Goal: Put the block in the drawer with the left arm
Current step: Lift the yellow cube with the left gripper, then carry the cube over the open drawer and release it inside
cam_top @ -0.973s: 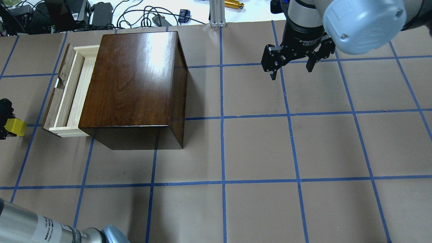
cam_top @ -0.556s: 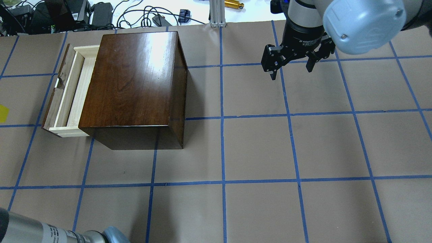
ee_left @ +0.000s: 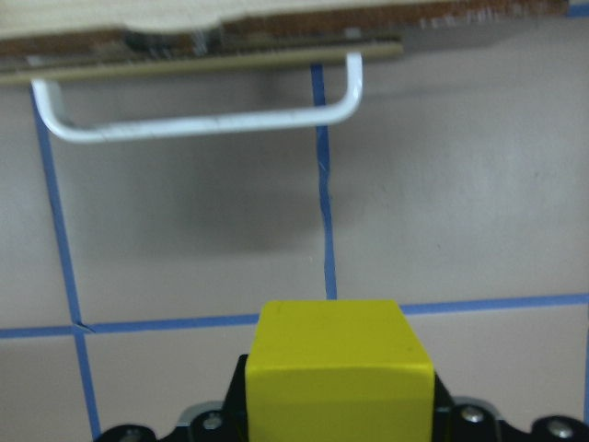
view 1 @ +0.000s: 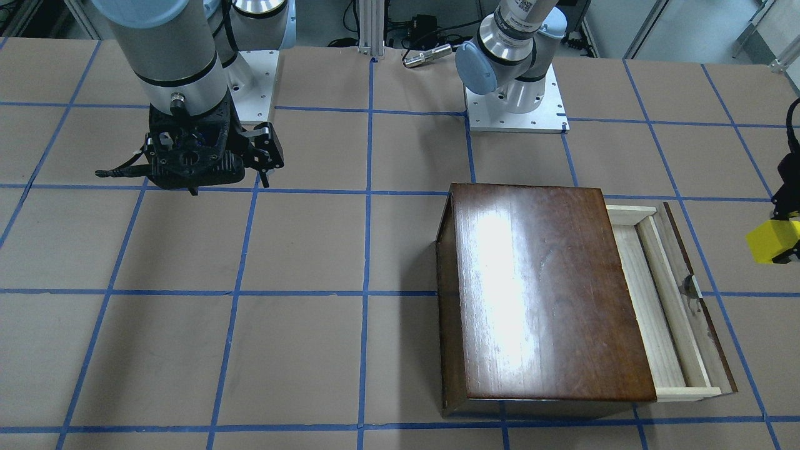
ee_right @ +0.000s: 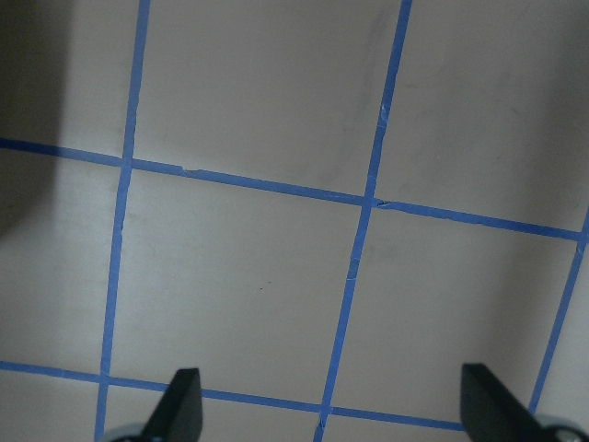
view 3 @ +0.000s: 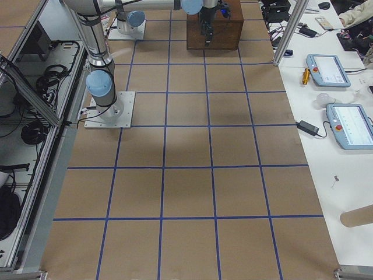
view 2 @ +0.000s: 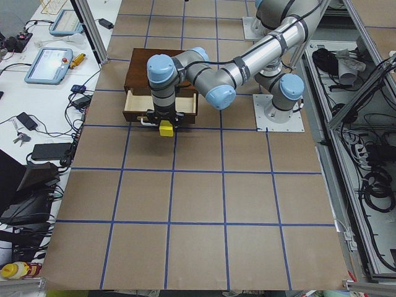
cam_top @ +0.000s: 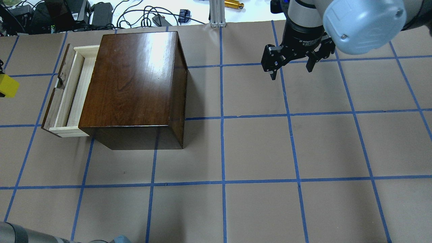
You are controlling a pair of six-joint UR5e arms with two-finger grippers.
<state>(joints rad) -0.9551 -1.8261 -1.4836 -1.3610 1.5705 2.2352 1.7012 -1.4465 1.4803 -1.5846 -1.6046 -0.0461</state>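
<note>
1. Gripping the block (cam_top: 7,85) on two opposite sides, the left gripper (ee_left: 339,398) hangs above the worktop (cam_top: 256,148), well in from its left edge
2. The block, a small yellow cube, is outside the drawer (cam_top: 78,92), just beyond the dark front panel (cam_top: 50,108) and its pale bar handle (ee_left: 198,124), touching neither
3. The drawer stands pulled out of the wooden box (cam_top: 135,81) toward the left edge, near the operators' edge
4. The drawer's long axis runs parallel to the left edge, so its opening is narrow along the block's likely path
5. From the block, the drawer's pale inside lies inward, toward the worktop's middle; the next move is probably a short carry over the front panel, then a release
6. The right gripper (cam_top: 291,69) hovers toward the right edge with its fingers spread, holding nothing; the left arm (view 2: 253,59) is far nearer the drawer
</note>
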